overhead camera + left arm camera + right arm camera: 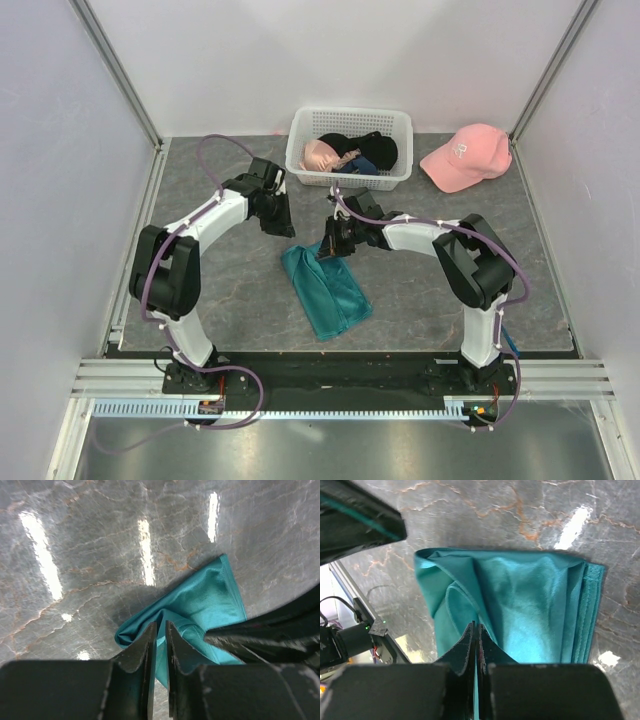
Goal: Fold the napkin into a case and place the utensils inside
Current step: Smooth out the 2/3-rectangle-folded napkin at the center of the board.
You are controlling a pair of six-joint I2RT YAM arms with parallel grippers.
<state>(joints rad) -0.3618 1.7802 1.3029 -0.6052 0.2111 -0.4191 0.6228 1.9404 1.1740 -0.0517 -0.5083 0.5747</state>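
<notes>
The napkin lies folded into a layered teal strip on the bench. Its far end sits directly under the right gripper, whose fingers are pressed tight together at the cloth; a sliver of teal shows between them, but I cannot tell whether fabric is pinched. The left gripper hangs just left of the right gripper, its fingers parted by a narrow gap and holding nothing. The napkin's corner is below and ahead of it.
</notes>
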